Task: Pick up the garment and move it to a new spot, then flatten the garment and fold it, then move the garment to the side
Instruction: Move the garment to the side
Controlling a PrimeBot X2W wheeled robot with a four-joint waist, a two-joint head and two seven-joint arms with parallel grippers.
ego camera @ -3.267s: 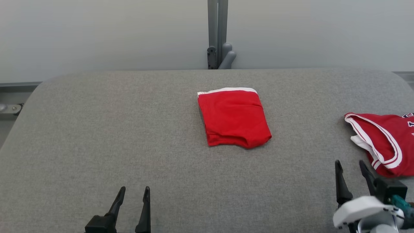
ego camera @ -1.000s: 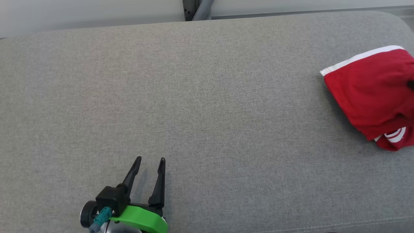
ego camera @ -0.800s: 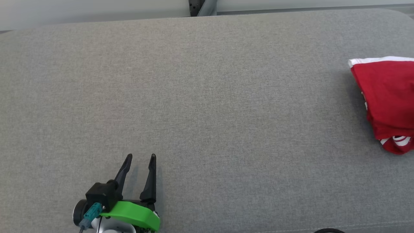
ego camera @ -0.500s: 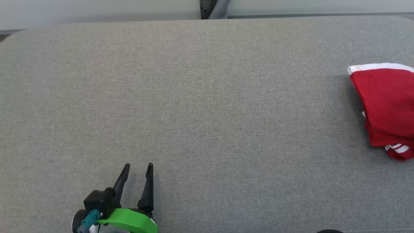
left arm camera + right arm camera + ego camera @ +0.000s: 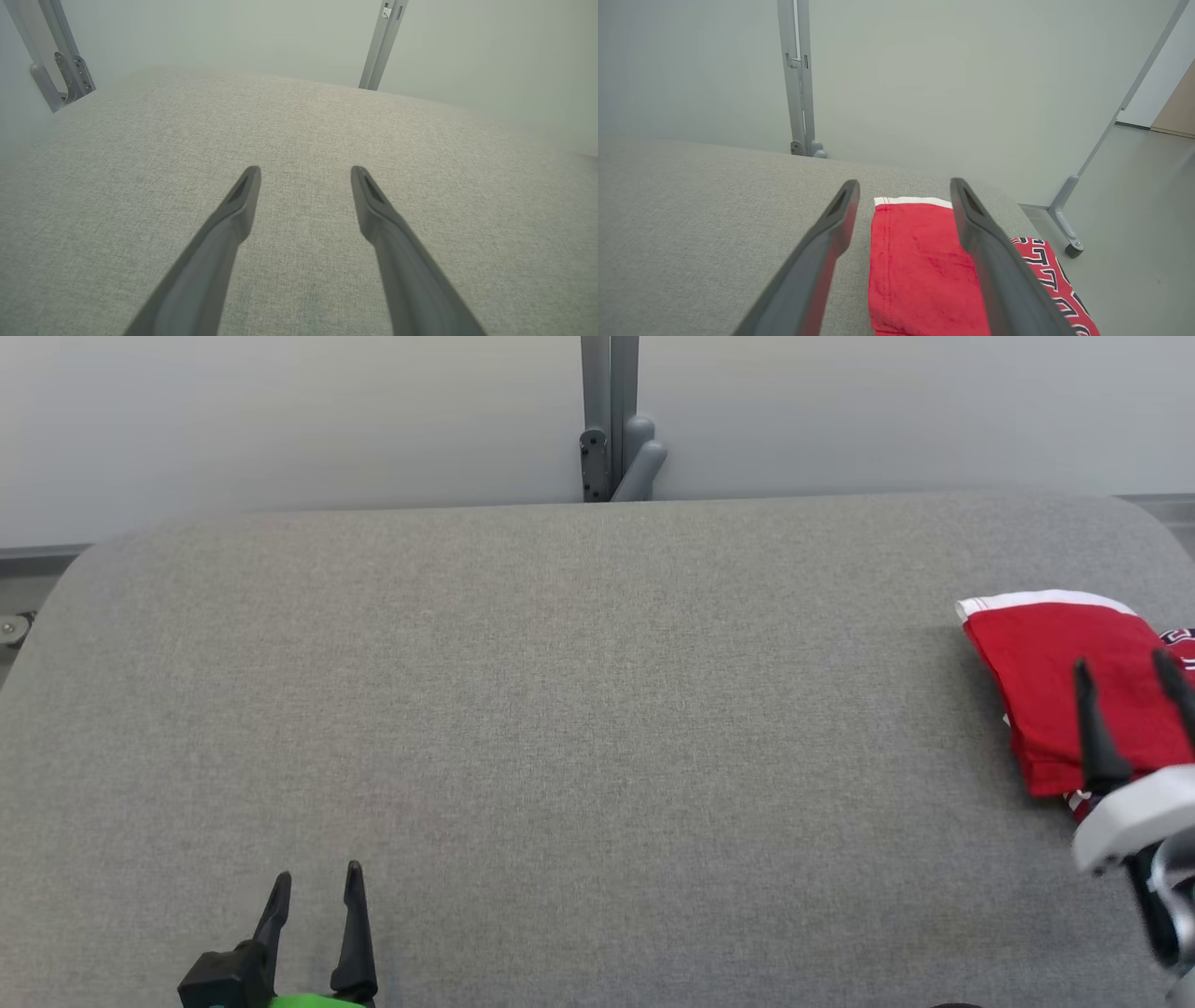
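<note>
The folded red garment [image 5: 1055, 681] with a white band lies at the right end of the grey table [image 5: 560, 709], resting partly on another red piece. In the right wrist view the garment [image 5: 915, 270] lies flat between and below the fingers. My right gripper [image 5: 1125, 667] hovers over the garment's near right part, open, holding nothing; its fingers [image 5: 822, 252] stand wide apart. My left gripper [image 5: 316, 887] rests open near the front left of the table, with bare cloth between its fingers [image 5: 233, 219].
A second red garment with black and white lettering [image 5: 1050, 275] lies under and right of the folded one, at the table's right edge. A grey upright post [image 5: 611, 420] stands behind the table. Floor and a frame foot [image 5: 1069, 224] lie beyond the right edge.
The right gripper has risen, still open, over the folded garment, which now lies at the table's right end. The head camera has tilted up and shifted, so the whole picture moved.
</note>
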